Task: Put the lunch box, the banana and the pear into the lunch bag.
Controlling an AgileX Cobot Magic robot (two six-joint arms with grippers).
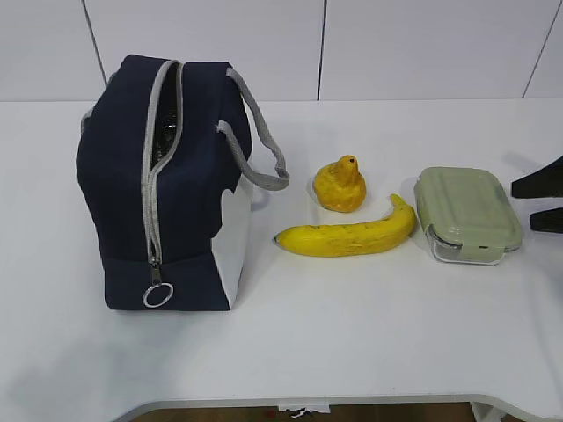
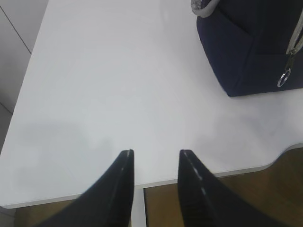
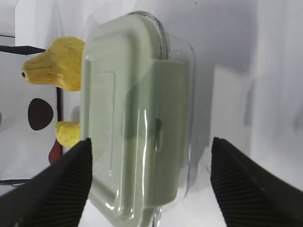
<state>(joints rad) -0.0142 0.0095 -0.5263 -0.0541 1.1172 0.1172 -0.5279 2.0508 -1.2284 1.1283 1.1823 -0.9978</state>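
Closest to the right gripper (image 3: pixel 150 182) lies the lunch box (image 3: pixel 137 123), flat on the white table (image 1: pixel 352 334) at the right end of the row; the jaws stand wide just off its right side, touching nothing that I can see. It looks rigid and light, with slick clear walls and a glossy sage lid, so the firmest hold is probably across its short sides, below the lid's rim. The banana (image 1: pixel 347 236) lies just left of the box, its tip close to the lid's corner. Behind it sits the pear (image 1: pixel 339 185), squat and lumpy, likely to roll and best pinched around its belly. Farthest left stands the lunch bag (image 1: pixel 163 185), zipper parted at the top; its inside is too dark to read. The left gripper (image 2: pixel 156 163) hovers over bare table near the bag, jaws partly open and empty; only the right fingertips show in the exterior view.
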